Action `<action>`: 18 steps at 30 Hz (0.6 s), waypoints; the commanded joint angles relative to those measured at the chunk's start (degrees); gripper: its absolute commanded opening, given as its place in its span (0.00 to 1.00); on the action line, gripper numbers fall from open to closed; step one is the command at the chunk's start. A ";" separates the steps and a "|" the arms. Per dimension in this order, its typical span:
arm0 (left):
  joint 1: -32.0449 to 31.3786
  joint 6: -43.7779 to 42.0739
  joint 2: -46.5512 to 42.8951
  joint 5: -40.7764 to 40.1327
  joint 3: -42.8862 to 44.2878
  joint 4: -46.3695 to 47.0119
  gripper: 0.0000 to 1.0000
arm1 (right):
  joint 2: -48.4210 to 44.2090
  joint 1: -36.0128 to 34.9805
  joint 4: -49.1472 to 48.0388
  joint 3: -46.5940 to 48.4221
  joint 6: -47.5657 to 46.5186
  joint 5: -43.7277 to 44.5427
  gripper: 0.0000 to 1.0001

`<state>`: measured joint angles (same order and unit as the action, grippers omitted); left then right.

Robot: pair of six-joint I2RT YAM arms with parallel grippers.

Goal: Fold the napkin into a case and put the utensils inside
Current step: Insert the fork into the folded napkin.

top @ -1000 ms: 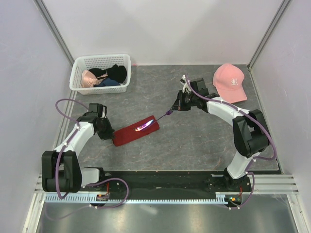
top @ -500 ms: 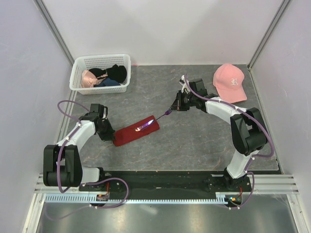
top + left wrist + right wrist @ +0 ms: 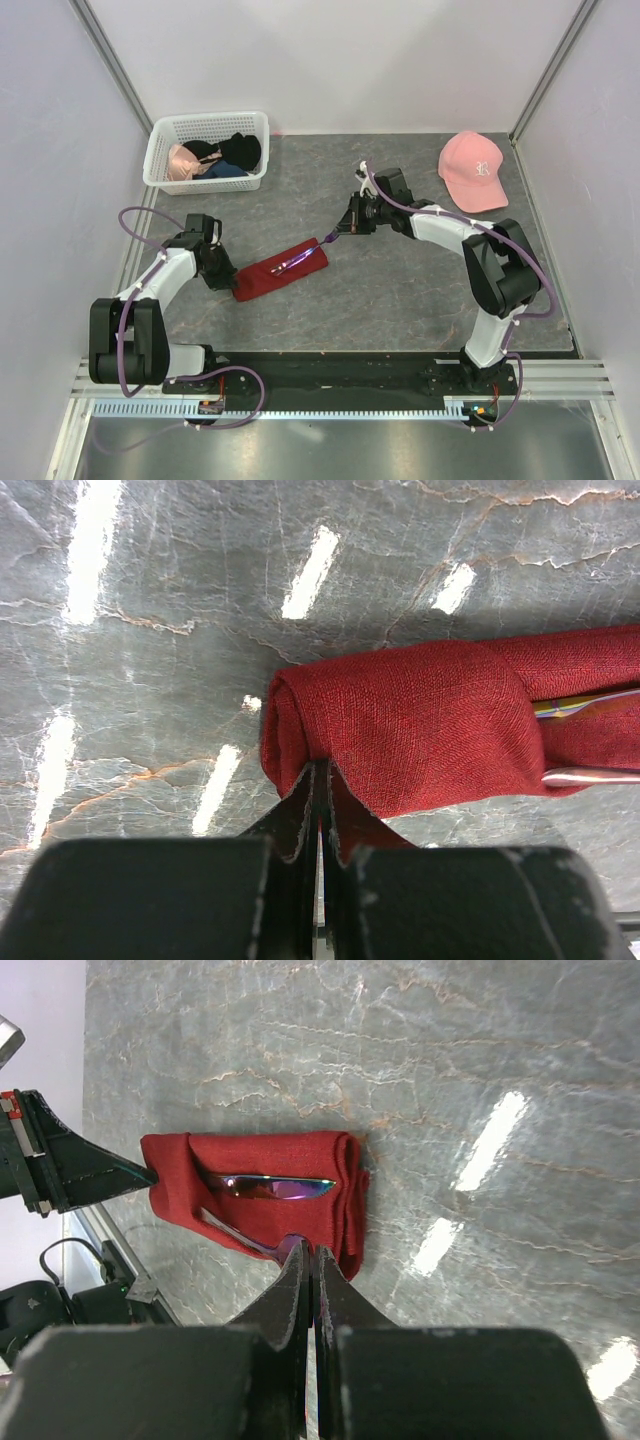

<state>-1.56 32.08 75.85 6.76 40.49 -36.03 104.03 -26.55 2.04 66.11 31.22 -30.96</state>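
Note:
The dark red napkin (image 3: pixel 282 270) lies folded into a narrow case (image 3: pixel 262 1160) on the grey table, left of centre. An iridescent knife (image 3: pixel 275 1186) sits in its fold. My left gripper (image 3: pixel 318 780) is shut on the napkin's (image 3: pixel 420 710) left end. From the right, my right gripper (image 3: pixel 312 1252) is shut on the purple end of a second utensil (image 3: pixel 235 1232), whose handle runs into the case. In the top view the right gripper (image 3: pixel 343 230) sits just off the case's right end and the left gripper (image 3: pixel 228 280) at its left end.
A white basket (image 3: pixel 210 117) with black and pink garments stands at the back left. A pink cap (image 3: pixel 473 170) lies at the back right. Light walls close in the table on three sides.
My right gripper has moved left toward the case, carrying the purple utensil further into it. The left gripper and the napkin have stayed put.

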 commanded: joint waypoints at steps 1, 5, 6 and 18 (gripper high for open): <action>0.24 1.67 -0.01 1.85 -0.15 0.70 0.02 | 1.09 -1.57 -5.55 -1.15 3.14 -1.12 0.00; 0.24 2.11 -0.27 2.64 -0.32 0.44 0.02 | 1.09 -2.63 -6.70 -1.59 4.11 1.07 0.00; 0.24 2.29 -0.53 2.81 -0.50 0.44 0.02 | 1.09 -2.72 -6.70 -2.03 4.11 2.03 0.00; 0.24 2.38 -2.73 1.85 0.03 -0.53 0.02 | -0.67 0.53 -2.13 -0.98 -0.81 2.75 0.00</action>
<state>-1.56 32.58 74.83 7.99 40.29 -36.27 105.06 -27.31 -1.02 64.51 33.10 -28.38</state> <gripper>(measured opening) 0.025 0.010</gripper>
